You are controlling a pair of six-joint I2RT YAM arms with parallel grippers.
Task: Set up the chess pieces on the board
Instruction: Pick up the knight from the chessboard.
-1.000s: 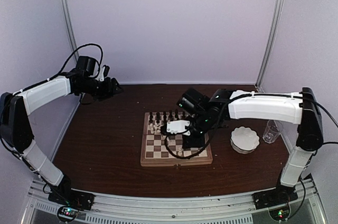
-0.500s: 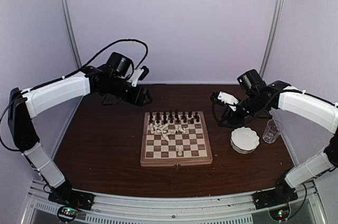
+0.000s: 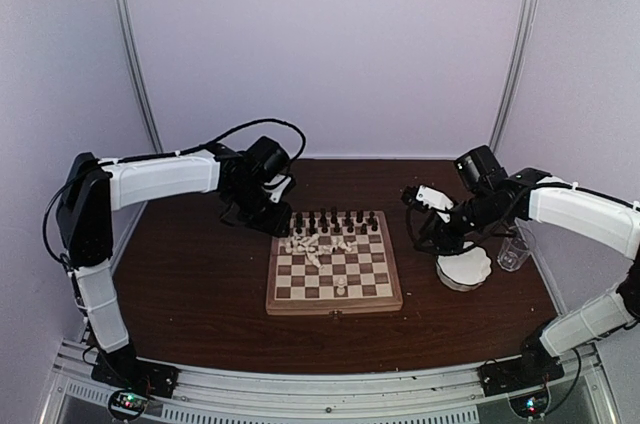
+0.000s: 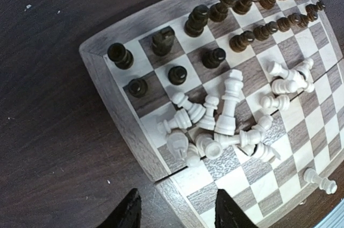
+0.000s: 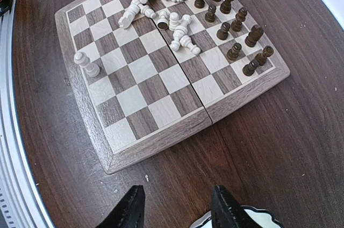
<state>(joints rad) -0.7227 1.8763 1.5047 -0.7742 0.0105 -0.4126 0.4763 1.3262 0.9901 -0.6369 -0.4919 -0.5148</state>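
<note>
The board (image 3: 335, 306) lies mid-table. Dark pieces (image 3: 330, 220) stand in two rows along its far side. Several white pieces (image 3: 318, 243) lie toppled in a heap just in front of them, and one white piece (image 3: 341, 286) stands alone near the front edge. My left gripper (image 3: 275, 220) is open and empty above the board's far left corner; its wrist view shows the heap (image 4: 226, 126) and the dark rows (image 4: 215, 56) ahead of the gripper (image 4: 177, 213). My right gripper (image 3: 424, 232) is open and empty right of the board, over the rim of the white bowl.
A white scalloped bowl (image 3: 463, 269) sits right of the board, its rim just under my right gripper (image 5: 236, 221). A clear cup (image 3: 515, 249) stands beyond the bowl. The lone white piece shows in the right wrist view (image 5: 86, 64). Walls enclose the table on three sides.
My right arm drew back from over the board to the right, near the bowl. My left arm swung in from the far left to the board's far left corner.
</note>
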